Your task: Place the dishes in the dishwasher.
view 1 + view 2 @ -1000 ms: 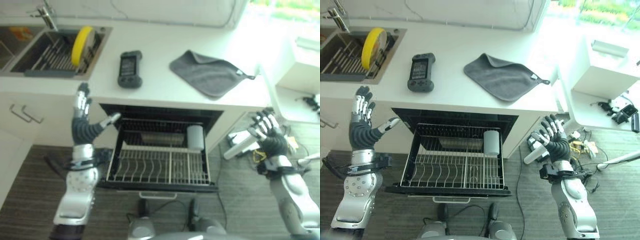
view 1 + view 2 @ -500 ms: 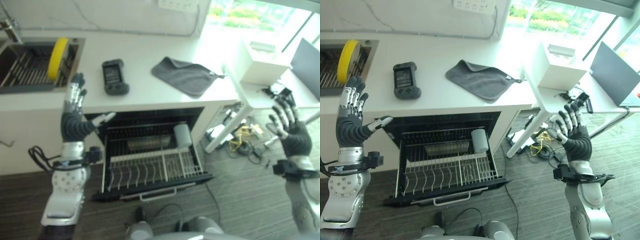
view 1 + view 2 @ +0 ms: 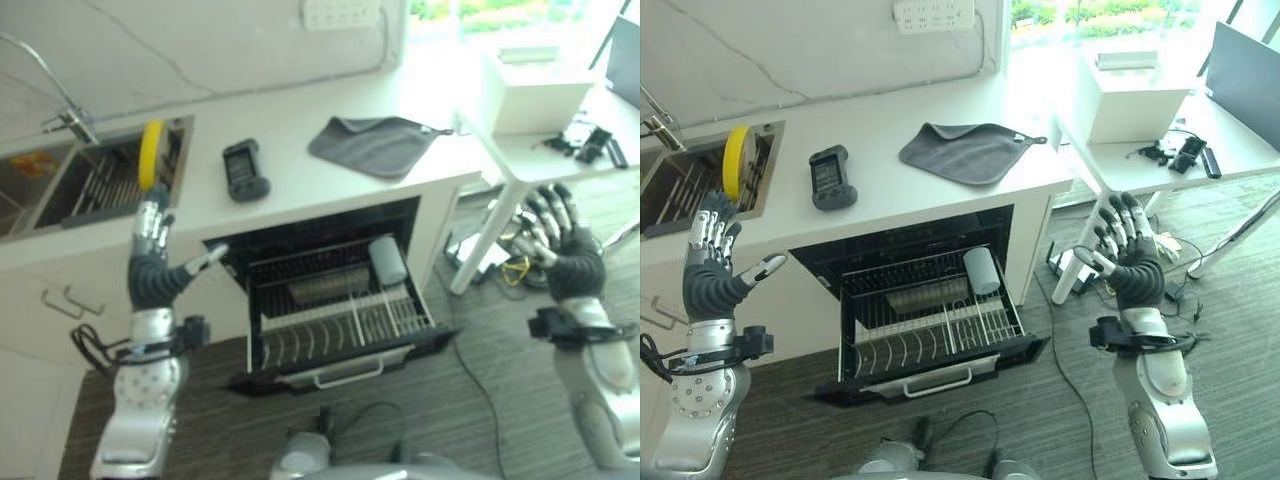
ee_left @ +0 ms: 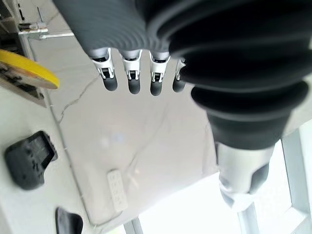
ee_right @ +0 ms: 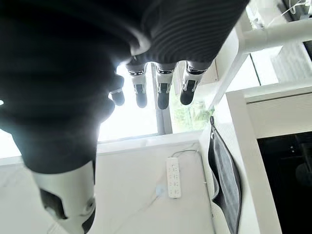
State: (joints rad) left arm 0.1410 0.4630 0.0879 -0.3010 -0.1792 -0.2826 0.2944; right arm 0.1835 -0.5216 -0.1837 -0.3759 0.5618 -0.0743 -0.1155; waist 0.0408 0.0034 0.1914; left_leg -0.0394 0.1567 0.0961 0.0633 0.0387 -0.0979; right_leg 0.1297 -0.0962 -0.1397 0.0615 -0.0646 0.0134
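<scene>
The plate (image 3: 736, 160), yellow and round, stands on edge in the rack in the sink (image 3: 680, 195) at the far left of the counter (image 3: 940, 110). Below the counter the dishwasher (image 3: 930, 310) is open with its wire rack (image 3: 930, 325) pulled out; a pale cup (image 3: 982, 270) lies at the rack's far right, and the tines in front are free.

The left hand (image 3: 712, 265) is raised just below the sink edge, fingers straight and spread, thumb out to the right, holding nothing. The right hand (image 3: 1128, 255) is raised well to the right of the dishwasher, fingers likewise spread and empty.

The plate looks stiff and probably smooth, so it may slip in a loose hold; if ceramic it would chip on the sink edge or the wires. Its upper rim, standing clear above the sink, seems the place to take it, thumb on one face and fingers on the other.

A dark controller (image 3: 828, 176) and a grey cloth (image 3: 970, 150) lie on the counter, apart from the plate.
</scene>
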